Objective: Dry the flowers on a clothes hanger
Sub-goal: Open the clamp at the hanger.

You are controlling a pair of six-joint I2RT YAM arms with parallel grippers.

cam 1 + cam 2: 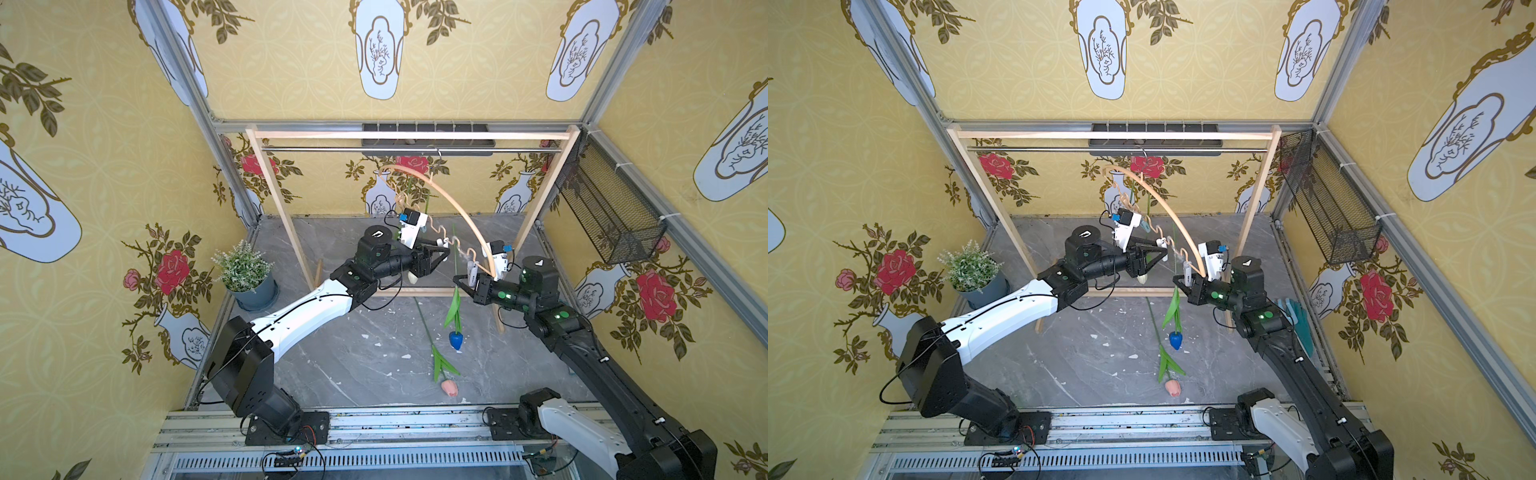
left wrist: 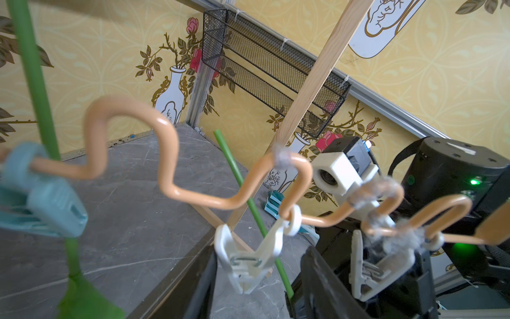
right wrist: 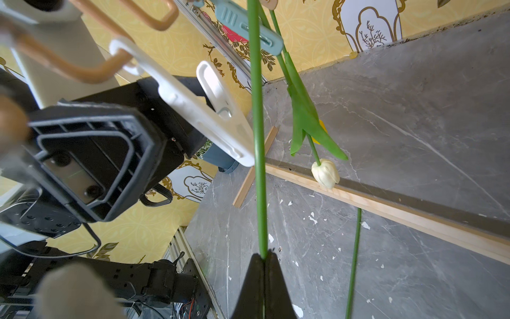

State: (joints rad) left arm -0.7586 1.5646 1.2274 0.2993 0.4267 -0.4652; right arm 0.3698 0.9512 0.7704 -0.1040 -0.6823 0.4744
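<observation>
Top views: right gripper [image 1: 458,281] jaws together, clamped on the thin green plastic stem of the blue-headed artificial tulip [image 1: 456,340]. Stem's long axis runs 12-to-6, head hanging at 6 o'clock, cut end up at 12 beside the light wooden arched clothes hanger [image 1: 465,215]. Left gripper [image 1: 444,250] sits at 10 o'clock from the right one, jaws apart around a small white plastic spring clip [image 1: 439,242] on the hanger's wavy lower bar. So the left arm is nearer the clip and the right arm has the stem. The pink-headed tulip [image 1: 449,387] lies flat on the grey marble-look tabletop [image 1: 332,353], stem pointing 11 o'clock. The white-headed tulip [image 1: 413,277] hangs head down. Left wrist: the white clip hangs between the two black fingers [image 2: 201,281], one next to its handle, the other clear of it, with the stem passing just beside the clip on that side. Can't tell if the clip mouth is open. A pale blue plastic clip [image 2: 47,204] further along the bar grips another stem. The bar is smooth, glossy and round, with fluffy lint near the right arm. Right wrist: the stem rises straight out of the shut jaws and brushes the white clip's mouth end, beside it, not seen inside. My read: the next move is a short sideways push of the stem into the mouth once the left jaws squeeze the handles. The stem is slim and bendy and may slide off.
</observation>
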